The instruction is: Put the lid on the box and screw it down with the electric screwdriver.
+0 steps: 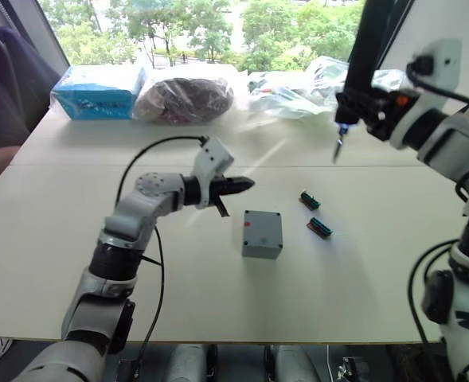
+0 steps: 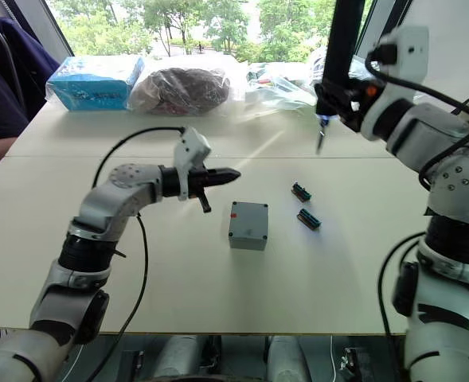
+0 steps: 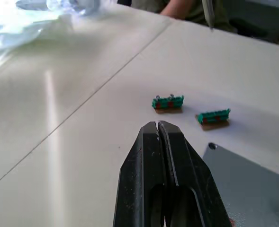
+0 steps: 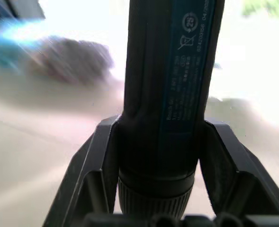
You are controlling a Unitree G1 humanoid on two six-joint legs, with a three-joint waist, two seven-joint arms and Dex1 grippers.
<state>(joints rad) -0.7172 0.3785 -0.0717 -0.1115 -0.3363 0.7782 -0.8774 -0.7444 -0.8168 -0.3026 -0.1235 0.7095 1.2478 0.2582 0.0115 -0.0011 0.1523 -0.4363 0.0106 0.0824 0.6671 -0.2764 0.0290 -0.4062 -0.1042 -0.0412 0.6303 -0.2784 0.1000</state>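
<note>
Head view: lid (image 1: 263, 231) sits on box (image 1: 261, 247), just ahead of the left jaws (image 1: 247, 185), pressed together. Right jaws (image 4: 158, 156) pinch screwdriver (image 1: 367, 60), bit down, well behind; upright, not over a corner screw.

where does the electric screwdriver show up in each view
Left eye view: electric screwdriver upper right, held upright in the right gripper, bit pointing down.
Right eye view: upper right, upright.
Left wrist view: just the bit tip at the upper edge.
Right wrist view: the dark barrel fills the centre between the fingers.
Shared landmark: the two green connectors, on the table beyond the grey box, also in the left wrist view.
</note>
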